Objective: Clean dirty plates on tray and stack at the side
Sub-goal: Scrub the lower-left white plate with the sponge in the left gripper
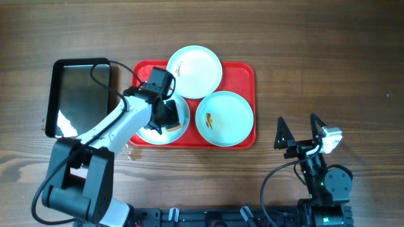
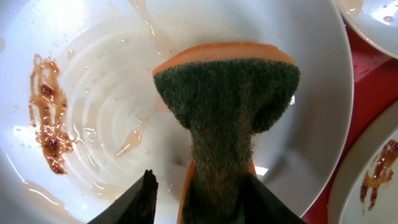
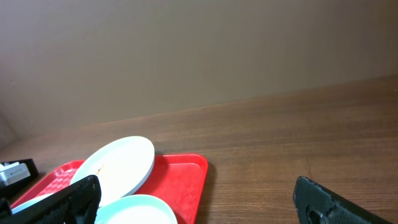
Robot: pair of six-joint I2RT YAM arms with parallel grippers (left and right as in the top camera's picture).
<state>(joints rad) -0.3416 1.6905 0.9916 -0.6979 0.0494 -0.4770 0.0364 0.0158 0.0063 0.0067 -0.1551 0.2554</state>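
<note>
Three plates sit on the red tray (image 1: 245,70) in the middle of the overhead view: the top plate (image 1: 194,71) at the tray's upper edge, overhanging the rim a little, the lower-right plate (image 1: 224,118) in the tray's lower right part, and the lower-left plate (image 1: 146,133) at the lower left, partly covered by the arm above it. The left gripper (image 1: 166,115) is over that lower-left plate, its jaws narrowed onto a sponge (image 2: 227,106) with a green scouring face and an orange body. In the left wrist view the sponge is pinched at the bottom of the frame and fans out above, with its green face toward the camera and its far end against the wet white plate. A brown smear (image 2: 47,115) runs down the left of that plate, and a film of water with curved wipe marks covers its middle. The lower-right plate has a small orange-brown smear (image 1: 209,120) left of its centre, and the top plate has a faint mark near its left edge. A black pan (image 1: 82,94) lies just left of the tray on the wooden table (image 1: 328,57). The right gripper (image 1: 298,127) is at the lower right of the overhead frame, well apart from the tray, with its jaws spread wide and holding nothing.
</note>
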